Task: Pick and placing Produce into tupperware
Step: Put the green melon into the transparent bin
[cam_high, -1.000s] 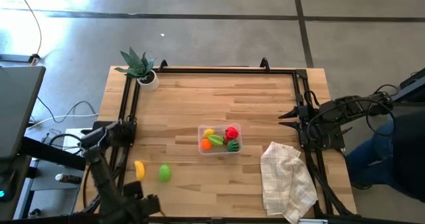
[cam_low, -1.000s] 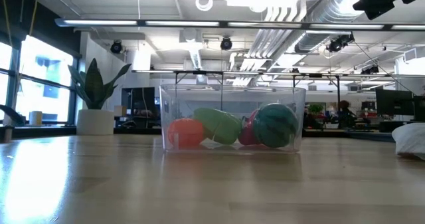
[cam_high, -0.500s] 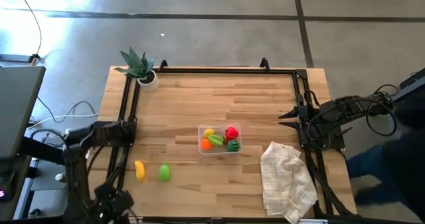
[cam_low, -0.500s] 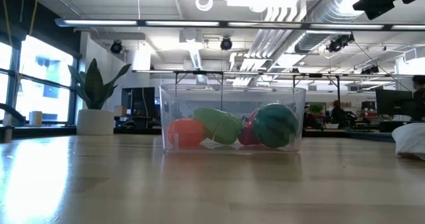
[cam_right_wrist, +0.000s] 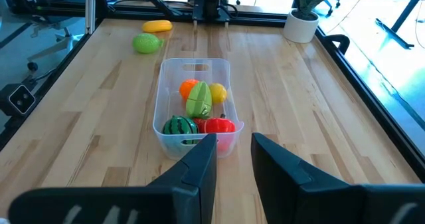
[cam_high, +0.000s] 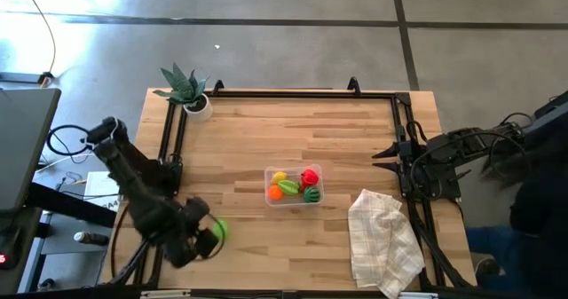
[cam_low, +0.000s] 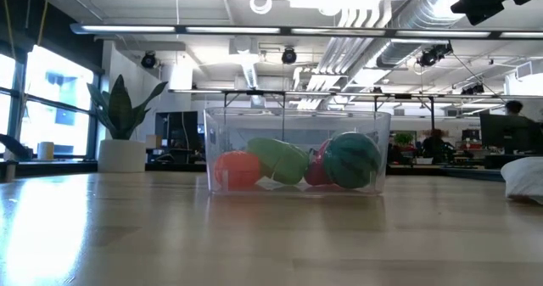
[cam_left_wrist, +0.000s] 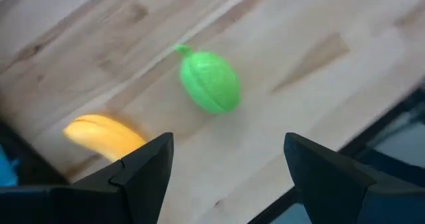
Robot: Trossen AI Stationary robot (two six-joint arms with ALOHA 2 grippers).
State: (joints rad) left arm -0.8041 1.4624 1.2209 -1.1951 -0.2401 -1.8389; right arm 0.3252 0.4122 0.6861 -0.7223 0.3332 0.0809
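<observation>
above the green piece [cam_left_wrist: 210, 86] and banana [cam_left_wrist: 105, 135], left gripper [cam_left_wrist: 226, 167] hangs open; no readable writing.

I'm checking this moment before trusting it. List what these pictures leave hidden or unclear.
- Banana: in the high view the left hand covers it; in the left wrist view a finger hides part of it.
- Lemon: in the low view the other fruit in the container hide it.
- Green fruit: in the high view the left hand partly covers it.
- Cloth: cut off by the low view's edge.
</observation>
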